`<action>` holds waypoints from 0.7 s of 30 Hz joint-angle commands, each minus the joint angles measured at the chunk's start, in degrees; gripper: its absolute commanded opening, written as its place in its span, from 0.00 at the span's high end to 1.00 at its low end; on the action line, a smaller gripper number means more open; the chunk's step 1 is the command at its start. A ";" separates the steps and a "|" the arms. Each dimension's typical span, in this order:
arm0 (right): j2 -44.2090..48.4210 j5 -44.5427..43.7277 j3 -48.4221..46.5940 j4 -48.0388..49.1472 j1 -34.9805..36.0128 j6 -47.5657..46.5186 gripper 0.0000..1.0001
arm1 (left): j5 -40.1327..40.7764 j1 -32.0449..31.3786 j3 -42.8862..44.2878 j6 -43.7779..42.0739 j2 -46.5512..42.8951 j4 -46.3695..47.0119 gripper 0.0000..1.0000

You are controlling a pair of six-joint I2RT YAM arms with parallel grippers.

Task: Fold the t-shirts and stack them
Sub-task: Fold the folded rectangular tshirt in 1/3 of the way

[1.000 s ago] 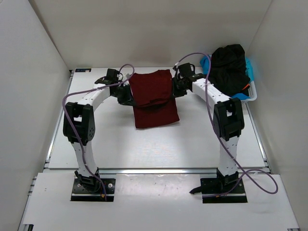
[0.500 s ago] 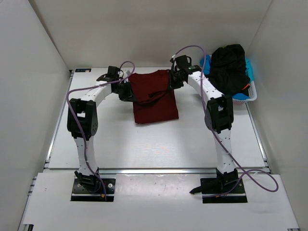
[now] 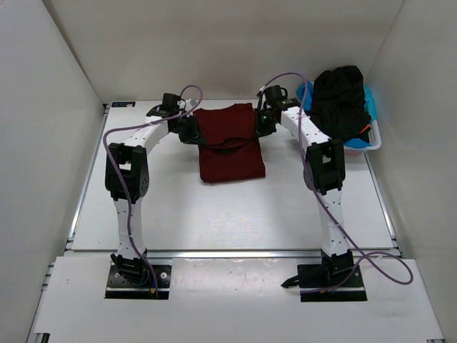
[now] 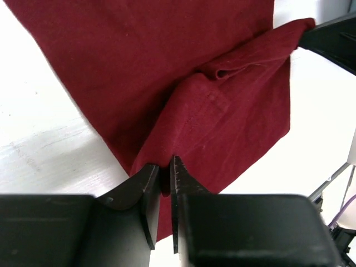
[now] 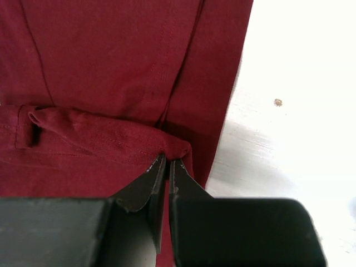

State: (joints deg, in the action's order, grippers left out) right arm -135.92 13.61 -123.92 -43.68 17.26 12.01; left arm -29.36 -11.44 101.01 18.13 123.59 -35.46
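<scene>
Your left gripper [image 4: 165, 177] has its jaws pinched nearly together on a raised fold at one side edge of the dark red t-shirt [image 3: 230, 150], and your right gripper [image 5: 168, 166] is clamped tight on a fold at the opposite edge. That shirt lies partly folded at the far middle of the white table [image 3: 214, 214], between the two arms, with plain white walls [image 3: 214, 43] around. At the far right, a black t-shirt [image 3: 341, 96] is heaped over a light blue t-shirt [image 3: 372, 100] in a white lattice basket [image 3: 370, 143].

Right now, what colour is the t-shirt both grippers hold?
Dark red; the t-shirt shows best in the left wrist view.
</scene>
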 commanded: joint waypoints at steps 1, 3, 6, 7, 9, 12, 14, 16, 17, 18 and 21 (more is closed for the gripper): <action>-1.89 0.98 -2.64 0.88 -0.64 0.47 1.00 | -0.43 -0.16 1.29 -0.03 0.25 0.74 0.75; -2.07 1.51 -3.26 0.96 -0.65 0.30 0.96 | 0.27 0.19 1.29 -0.02 0.86 0.66 0.72; -3.73 1.86 -5.18 0.44 -1.35 1.17 0.85 | 0.36 0.19 2.17 -0.20 1.13 0.57 0.62; -4.52 2.21 -6.15 -0.08 -1.78 1.52 0.81 | 0.53 0.28 2.35 -0.37 1.91 0.48 0.61; -5.23 3.44 -8.61 0.00 -1.96 1.96 0.77 | 1.76 0.54 2.79 -0.46 2.09 0.40 0.54; -6.73 2.66 -13.70 -1.05 -1.35 1.62 0.68 | 3.34 1.07 4.27 -0.99 2.88 0.48 0.43; -7.26 1.60 -16.61 -1.75 -1.61 1.27 0.64 | 4.31 1.51 5.59 -0.99 3.15 0.65 0.38; -6.74 0.02 -18.90 -2.11 -1.52 0.91 0.61 | 5.72 2.12 7.00 -1.52 2.80 0.22 0.32; -6.64 -0.33 -18.73 -2.11 -1.52 0.74 0.60 | 6.16 2.21 8.05 -1.61 2.62 0.31 0.31; -5.77 -0.86 -18.55 -2.37 -1.70 0.65 0.59 | 6.60 2.74 8.93 -1.87 1.66 0.05 0.30; -3.75 -1.91 -16.01 -5.62 -1.53 -0.93 0.58 | 5.99 3.88 9.64 -2.40 -0.01 -1.01 0.29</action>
State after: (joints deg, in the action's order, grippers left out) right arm -143.59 13.61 -140.44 -46.30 15.66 12.91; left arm -24.21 -9.06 108.27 16.91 128.11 -35.90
